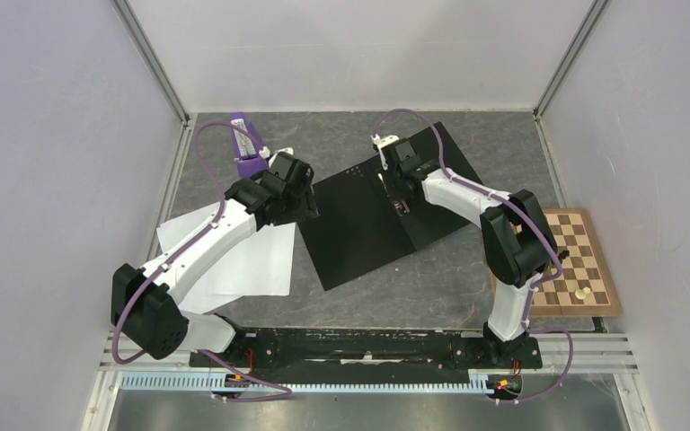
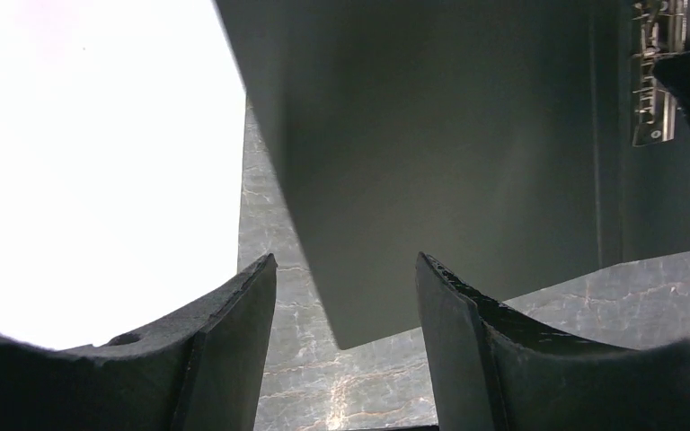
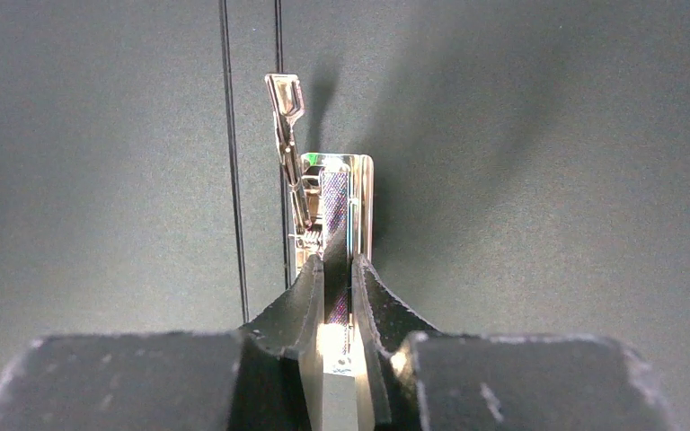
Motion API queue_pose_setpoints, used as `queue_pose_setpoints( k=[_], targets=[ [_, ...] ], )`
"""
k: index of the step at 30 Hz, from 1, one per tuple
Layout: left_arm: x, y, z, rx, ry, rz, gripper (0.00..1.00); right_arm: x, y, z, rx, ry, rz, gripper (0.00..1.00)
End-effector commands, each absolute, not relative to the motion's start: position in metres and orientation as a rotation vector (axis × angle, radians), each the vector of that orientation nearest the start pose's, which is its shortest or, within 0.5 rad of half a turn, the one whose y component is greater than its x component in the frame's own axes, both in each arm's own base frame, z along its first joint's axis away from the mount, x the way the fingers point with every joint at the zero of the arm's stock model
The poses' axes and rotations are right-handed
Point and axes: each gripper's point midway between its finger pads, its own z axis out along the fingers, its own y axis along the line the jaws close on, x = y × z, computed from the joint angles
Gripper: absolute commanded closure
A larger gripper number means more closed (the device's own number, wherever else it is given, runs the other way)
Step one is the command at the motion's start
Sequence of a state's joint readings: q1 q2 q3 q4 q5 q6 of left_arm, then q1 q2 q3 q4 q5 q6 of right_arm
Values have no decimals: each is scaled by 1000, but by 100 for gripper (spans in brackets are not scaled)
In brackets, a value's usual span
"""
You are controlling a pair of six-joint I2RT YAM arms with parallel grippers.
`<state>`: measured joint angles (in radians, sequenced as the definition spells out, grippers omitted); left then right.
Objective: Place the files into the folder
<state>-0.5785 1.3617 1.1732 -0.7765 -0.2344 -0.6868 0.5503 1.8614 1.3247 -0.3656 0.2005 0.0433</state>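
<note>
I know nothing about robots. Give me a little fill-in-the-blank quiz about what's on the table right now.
The folder lies open, and its inside is coloured ____. In the top view, the white files lie to the folder's ____. The right gripper is closed on the folder's metal ____ at the spine. The left gripper hovers with its jaws ____.
Missing words: black; left; clip; open.
</note>
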Motion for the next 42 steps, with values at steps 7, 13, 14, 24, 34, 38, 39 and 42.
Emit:
queue_pose_setpoints(
  k=[7, 13, 14, 24, 34, 38, 39, 42],
  targets=[
    [304, -155, 149, -338, 2505, -222, 35, 458, 190, 70, -585, 2368, -7, 84],
    [309, -125, 137, -506, 2497, -191, 33, 460, 186, 83, -534, 2368, -24, 38],
    [312, -118, 136, -544, 2491, -193, 32, 458, 186, 86, -524, 2367, -22, 32],
    [329, 7, 115, -1002, 2383, -64, 14, 397, 288, 119, -489, 2287, 469, 16],
    [268, 119, 78, -1438, 2172, 44, 12, 341, 408, 108, -592, 2201, 829, 6],
    [244, 140, 65, -1598, 2079, 63, 12, 323, 440, 100, -627, 2175, 916, 3],
    [238, 146, 63, -1632, 2050, 69, 12, 319, 444, 95, -639, 2180, 923, 3],
    [223, 159, 61, -1710, 1985, 103, 12, 307, 455, 80, -668, 2201, 941, 2]
  ],
)
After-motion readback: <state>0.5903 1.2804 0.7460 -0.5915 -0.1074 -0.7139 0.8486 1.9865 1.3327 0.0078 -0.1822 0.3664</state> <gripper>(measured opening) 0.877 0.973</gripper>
